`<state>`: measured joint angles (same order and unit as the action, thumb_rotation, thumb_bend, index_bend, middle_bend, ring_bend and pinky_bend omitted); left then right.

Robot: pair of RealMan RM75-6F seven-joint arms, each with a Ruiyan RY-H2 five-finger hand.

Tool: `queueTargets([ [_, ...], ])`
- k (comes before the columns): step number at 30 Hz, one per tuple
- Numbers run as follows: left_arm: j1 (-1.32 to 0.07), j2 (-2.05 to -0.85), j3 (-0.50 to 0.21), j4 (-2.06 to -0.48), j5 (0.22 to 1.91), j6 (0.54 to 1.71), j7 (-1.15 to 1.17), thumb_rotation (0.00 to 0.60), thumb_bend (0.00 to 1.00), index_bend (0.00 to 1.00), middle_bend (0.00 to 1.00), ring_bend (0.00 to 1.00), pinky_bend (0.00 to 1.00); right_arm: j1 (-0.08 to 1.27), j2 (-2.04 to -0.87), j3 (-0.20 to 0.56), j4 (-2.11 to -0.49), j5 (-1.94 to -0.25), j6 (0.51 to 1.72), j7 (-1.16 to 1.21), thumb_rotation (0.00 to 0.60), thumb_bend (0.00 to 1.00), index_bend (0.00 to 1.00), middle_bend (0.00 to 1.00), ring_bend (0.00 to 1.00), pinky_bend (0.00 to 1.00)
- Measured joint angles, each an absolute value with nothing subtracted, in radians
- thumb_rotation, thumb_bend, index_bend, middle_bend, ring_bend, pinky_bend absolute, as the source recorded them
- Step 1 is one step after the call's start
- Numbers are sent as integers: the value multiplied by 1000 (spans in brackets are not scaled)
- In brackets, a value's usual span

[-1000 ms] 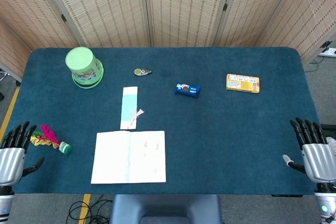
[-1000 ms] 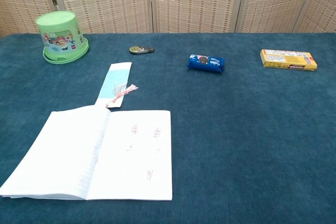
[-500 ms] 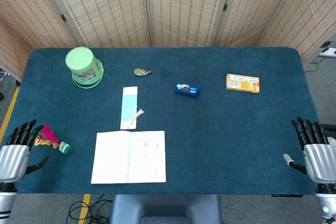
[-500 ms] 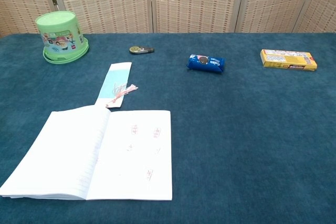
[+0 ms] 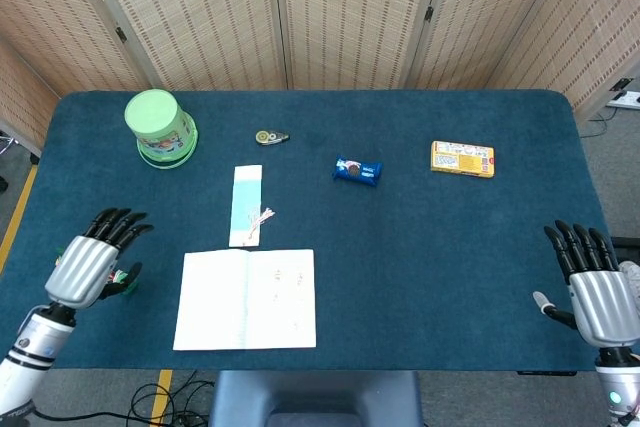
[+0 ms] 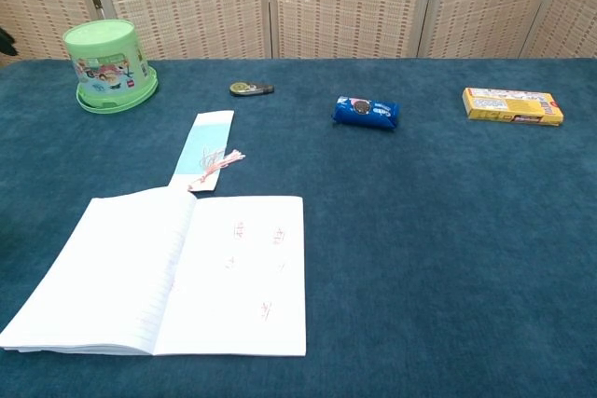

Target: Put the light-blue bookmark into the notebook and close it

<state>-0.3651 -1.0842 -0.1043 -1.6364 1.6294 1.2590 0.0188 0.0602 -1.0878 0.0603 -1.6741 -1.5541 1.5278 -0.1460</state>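
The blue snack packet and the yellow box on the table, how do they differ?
The small blue snack packet is a soft, crinkly wrapper; the flat yellow cardboard box is rigid with sharp corners. The packet is shorter and sits mid-table; the box is longer and lies toward the right side. Both lie flat on the dark blue tablecloth, far from either robot hand.

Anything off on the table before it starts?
Only one oddity: the green bucket stands upside down at the far left corner. The bookmark lies flat beyond the open notebook, nothing spilled or damaged.

Woven folding screen, perhaps bamboo
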Motion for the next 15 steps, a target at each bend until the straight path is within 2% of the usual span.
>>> queueTargets([
  [15,-666,-1197,-141,-1520,1606,911,-121,600,523,205,180,130,133,58,-1071,53,-1711,-1561,1527,-183,600,134,38,49,0,0],
])
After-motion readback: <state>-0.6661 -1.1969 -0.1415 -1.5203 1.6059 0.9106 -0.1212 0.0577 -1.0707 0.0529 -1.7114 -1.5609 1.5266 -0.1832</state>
